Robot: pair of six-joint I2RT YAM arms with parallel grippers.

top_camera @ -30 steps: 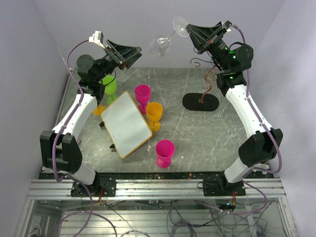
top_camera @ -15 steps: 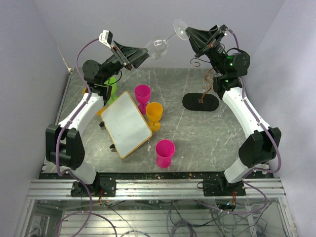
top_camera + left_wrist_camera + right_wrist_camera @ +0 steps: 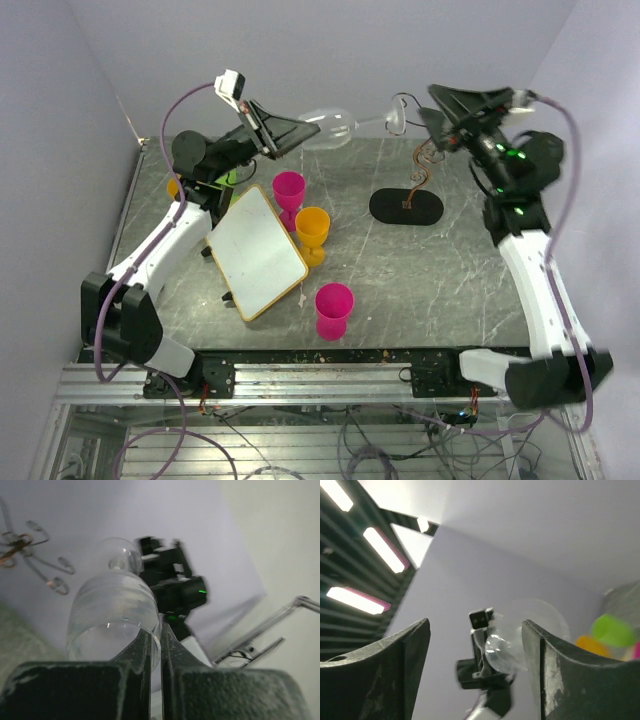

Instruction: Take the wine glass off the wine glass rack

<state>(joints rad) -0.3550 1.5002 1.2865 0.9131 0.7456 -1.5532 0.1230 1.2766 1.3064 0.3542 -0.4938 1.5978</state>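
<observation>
The clear wine glass (image 3: 335, 128) hangs on its side in the air above the back of the table, with its foot (image 3: 395, 118) pointing right. My left gripper (image 3: 305, 128) is shut on the rim of its bowl; in the left wrist view the wine glass (image 3: 112, 610) has its rim pinched between the two fingers of that gripper (image 3: 156, 630). My right gripper (image 3: 430, 105) stands open just right of the foot, holding nothing; in the right wrist view that gripper (image 3: 475, 622) frames the wine glass (image 3: 507, 652) at a distance. The wine glass rack (image 3: 405, 206) stands below the right gripper, with its curled arms (image 3: 30, 545) bare.
On the table stand a pink cup (image 3: 289, 190), an orange cup (image 3: 313, 228) and a second pink cup (image 3: 334, 305). A white board with a wooden edge (image 3: 255, 250) lies tilted at the left. A green cup (image 3: 226, 178) is mostly hidden behind the left arm.
The left gripper reached in and shut on the bowl's rim. The right gripper opened, let go of the glass and drew back to the right. The glass dropped from tilted to level.
</observation>
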